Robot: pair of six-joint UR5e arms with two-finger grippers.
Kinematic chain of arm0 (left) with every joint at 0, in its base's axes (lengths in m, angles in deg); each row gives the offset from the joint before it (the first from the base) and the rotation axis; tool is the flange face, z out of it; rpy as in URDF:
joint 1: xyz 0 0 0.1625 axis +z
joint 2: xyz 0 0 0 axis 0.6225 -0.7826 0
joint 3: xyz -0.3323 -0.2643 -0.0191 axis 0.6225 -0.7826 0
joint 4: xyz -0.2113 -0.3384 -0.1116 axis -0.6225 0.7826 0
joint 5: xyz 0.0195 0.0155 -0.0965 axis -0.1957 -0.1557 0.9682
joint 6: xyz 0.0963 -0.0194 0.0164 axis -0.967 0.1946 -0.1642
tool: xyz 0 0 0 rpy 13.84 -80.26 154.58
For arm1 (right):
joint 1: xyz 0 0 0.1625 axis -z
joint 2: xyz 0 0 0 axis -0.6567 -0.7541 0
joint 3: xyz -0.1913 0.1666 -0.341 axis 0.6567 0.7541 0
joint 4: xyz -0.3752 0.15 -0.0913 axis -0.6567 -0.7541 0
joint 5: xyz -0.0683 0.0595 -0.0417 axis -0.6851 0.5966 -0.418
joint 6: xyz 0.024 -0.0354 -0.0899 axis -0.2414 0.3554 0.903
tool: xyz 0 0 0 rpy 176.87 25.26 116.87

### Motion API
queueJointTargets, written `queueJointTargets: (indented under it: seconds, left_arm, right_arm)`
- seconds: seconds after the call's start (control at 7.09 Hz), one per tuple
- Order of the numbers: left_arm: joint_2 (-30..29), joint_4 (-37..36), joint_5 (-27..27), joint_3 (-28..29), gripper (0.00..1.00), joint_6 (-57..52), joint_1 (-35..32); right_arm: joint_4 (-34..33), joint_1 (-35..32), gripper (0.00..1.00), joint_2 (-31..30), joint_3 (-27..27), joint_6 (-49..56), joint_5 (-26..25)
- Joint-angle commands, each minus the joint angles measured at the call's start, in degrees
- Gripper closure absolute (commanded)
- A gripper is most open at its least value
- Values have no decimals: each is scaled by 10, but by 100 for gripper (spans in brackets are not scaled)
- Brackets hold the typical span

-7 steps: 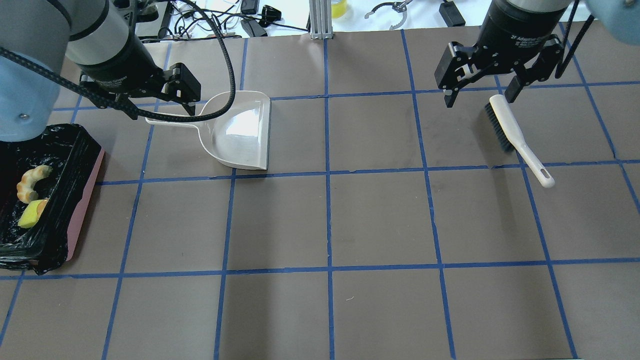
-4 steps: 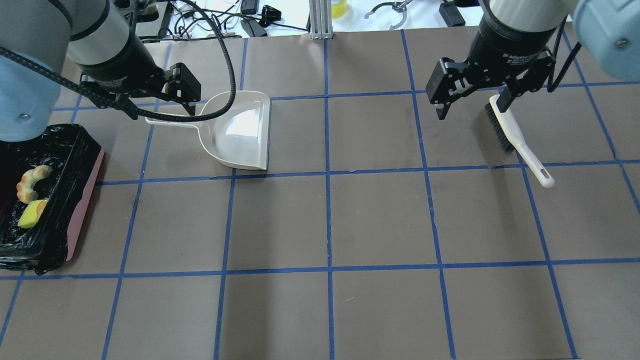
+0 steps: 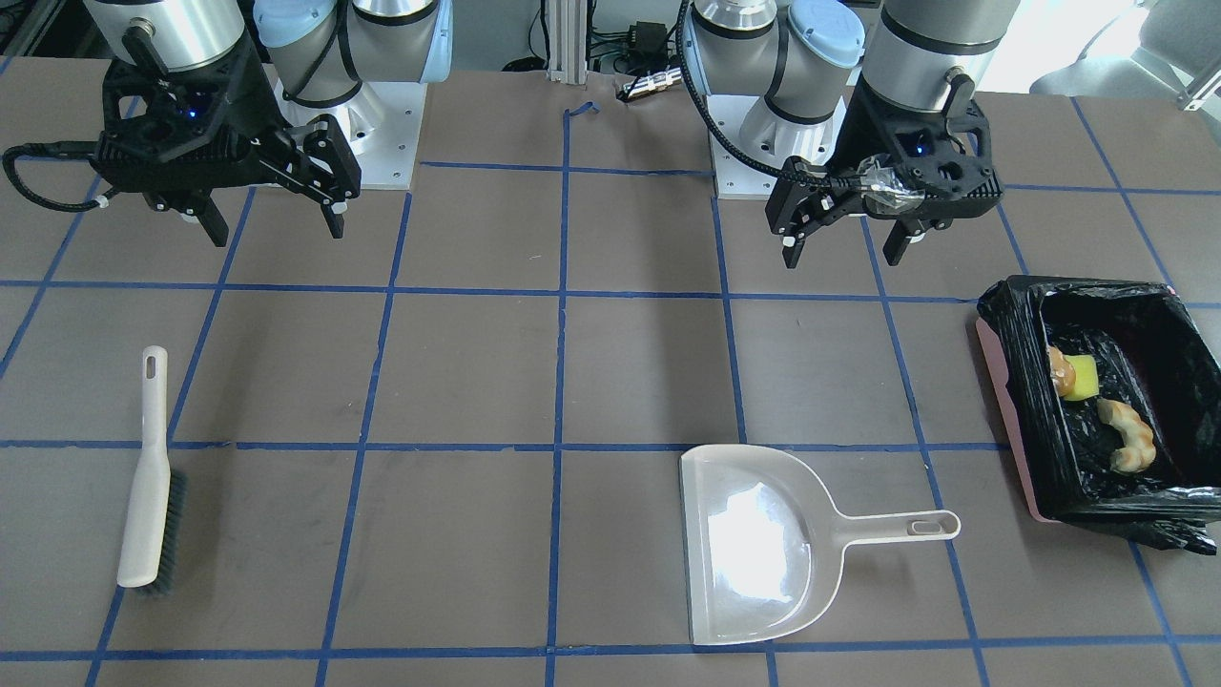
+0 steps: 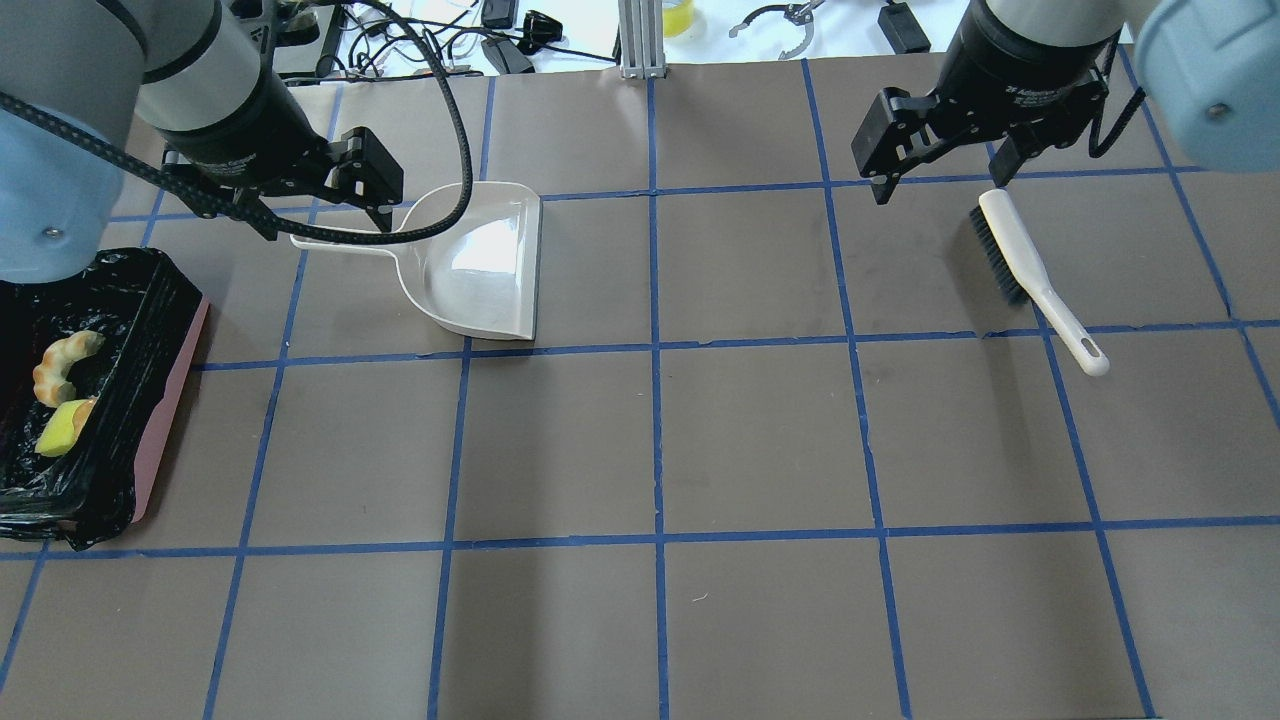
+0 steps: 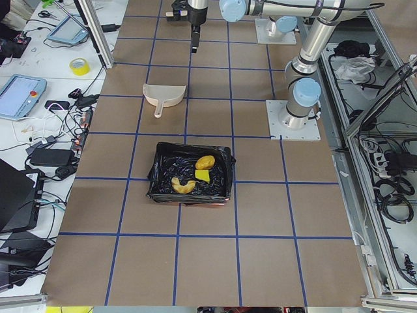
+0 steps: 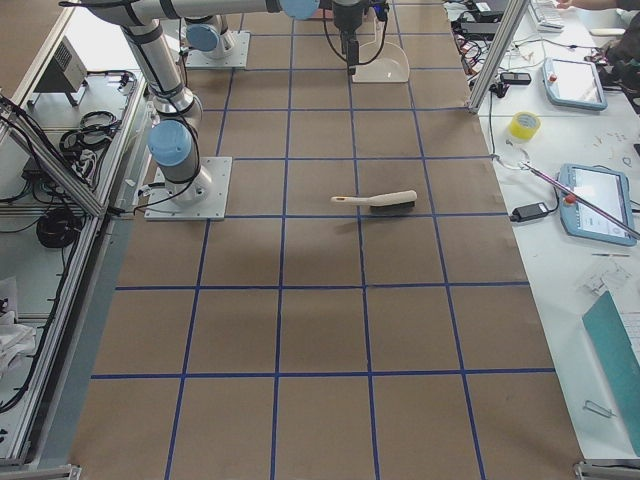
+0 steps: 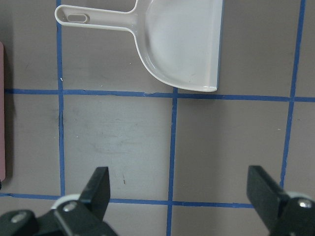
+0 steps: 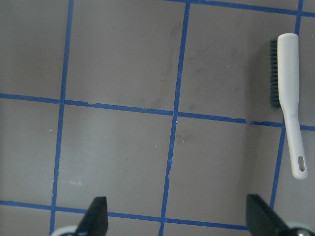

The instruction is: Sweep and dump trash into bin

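Note:
The bin [image 4: 165, 400] is a pink box lined with a black bag at the table's left edge. In it lie the golden croissant [image 4: 62, 365], the yellow-green wedge [image 4: 58, 430] and the amber-brown piece [image 3: 1057, 366], which the wedge partly hides. The beige dustpan [image 4: 480, 262] lies empty on the table. My left gripper [image 4: 325, 215] is open and empty, raised above the dustpan's handle. My right gripper [image 4: 942, 180] is open and empty, raised just beyond the bristle end of the white brush [image 4: 1030, 275], which lies flat.
The brown table has a blue tape grid. Cables, tape rolls and tablets lie beyond its far edge [image 4: 500, 40]. An aluminium post [image 4: 640, 40] stands at the far middle. The left arm's black cable [image 4: 455, 130] hangs over the dustpan.
My right gripper has barely moved, still open. My left gripper, the dustpan, the brush and the bin have not moved.

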Motion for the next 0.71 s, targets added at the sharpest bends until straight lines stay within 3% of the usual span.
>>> queueJointTargets:
  seconds: [0.0, 0.56]
  left_arm:
    - [-2, -1, 1, 1, 0, 0, 1]
    - [-1, 2, 1, -2, 0, 0, -1]
  right_arm:
    - [-1, 1, 1, 0, 0, -3, 3]
    - [-1, 1, 1, 2, -2, -2, 3]
